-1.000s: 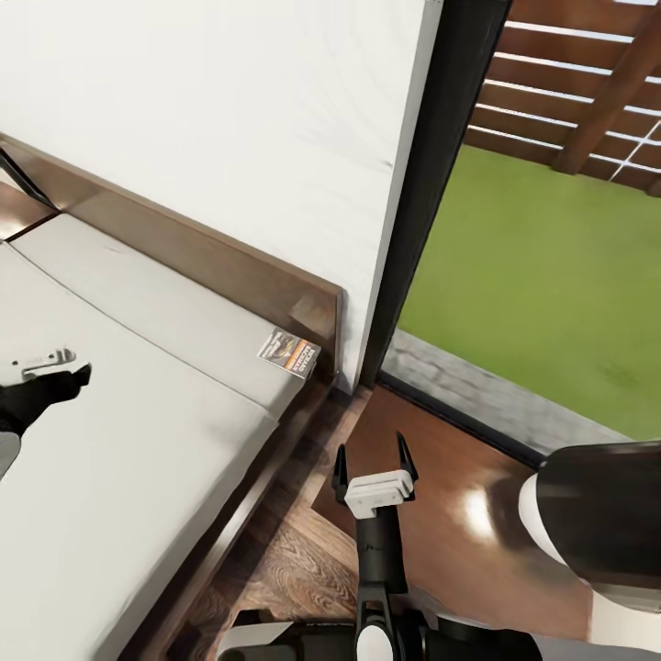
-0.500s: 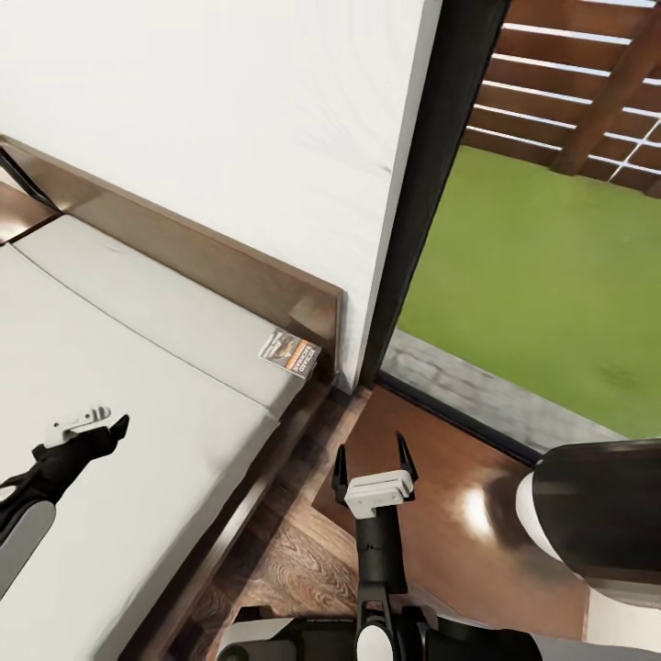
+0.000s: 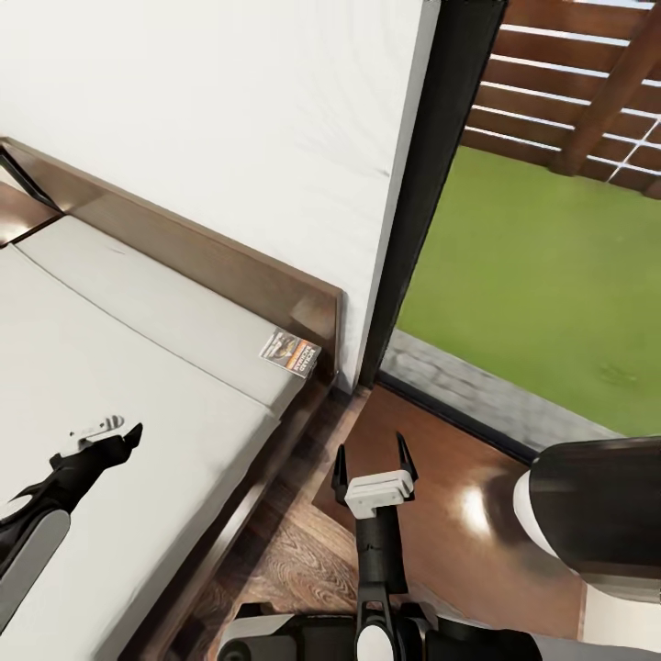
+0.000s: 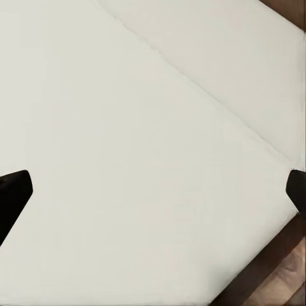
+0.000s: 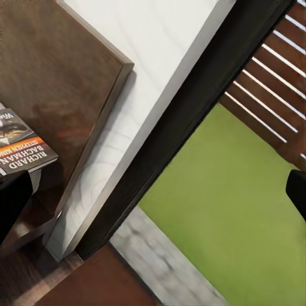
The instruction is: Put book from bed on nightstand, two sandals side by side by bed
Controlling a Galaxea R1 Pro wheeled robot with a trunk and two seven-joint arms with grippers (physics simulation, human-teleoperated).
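Observation:
The book (image 3: 289,352) lies flat on the bed's pale mattress (image 3: 138,367), at the corner by the dark headboard (image 3: 229,266). Its orange and black cover also appears in the right wrist view (image 5: 22,146). My left gripper (image 3: 124,431) hovers open over the mattress, well short of the book; its wrist view has both fingertips wide apart over plain mattress (image 4: 153,127). My right gripper (image 3: 372,459) stands open and empty above the glossy dark-brown nightstand top (image 3: 459,542), beside the bed. The sandals are out of view.
A white wall (image 3: 229,119) rises behind the headboard. A dark door frame (image 3: 431,184) borders a glass opening onto green lawn (image 3: 542,275) and a slatted wooden fence. A narrow strip of wood-plank floor (image 3: 303,560) runs between bed frame and nightstand.
My left gripper has come further over the mattress, moving right and nearer in the head view. The right arm and the book have stayed put.

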